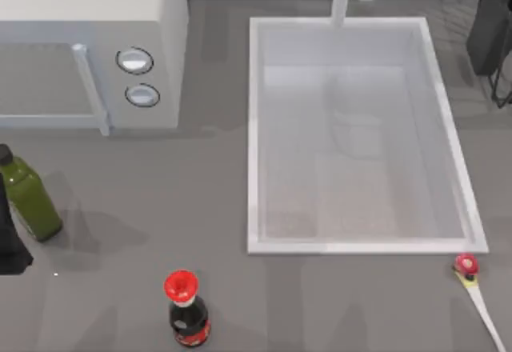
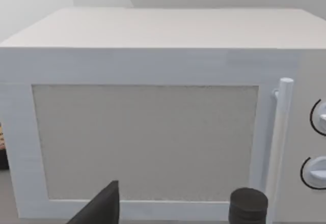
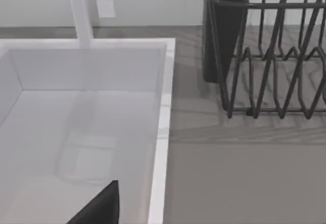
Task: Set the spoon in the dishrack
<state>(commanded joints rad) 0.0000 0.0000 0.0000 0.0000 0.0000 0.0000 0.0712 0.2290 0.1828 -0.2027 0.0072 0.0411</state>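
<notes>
The spoon (image 1: 472, 284), a small utensil with a round red head, a yellowish neck and a long thin white handle, lies flat on the grey bench (image 1: 336, 304) at the near right corner of the top view. Its head sits just off the near right corner of the large white rectangular sink basin (image 1: 356, 246), close to the rim but apart from it. Its long axis runs diagonally: the head points up and to the left, toward the basin, and the handle trails down and to the right until it runs out past the bottom edge.

The dishrack (image 1: 490, 24), a nearly black rack with a flat dark panel and thin wire frame, stands at the far right edge of the bench, well apart from the spoon, with the basin's right side stretching between them. My right wrist view looks along the basin's rim toward the rack's (image 3: 265, 56) upright wires and dark bin.

My left arm sits at the left edge of the bench, beside a green bottle (image 1: 28, 196); its wrist view faces a white microwave (image 2: 153, 132). I cannot tell whether either gripper is apart or together.
</notes>
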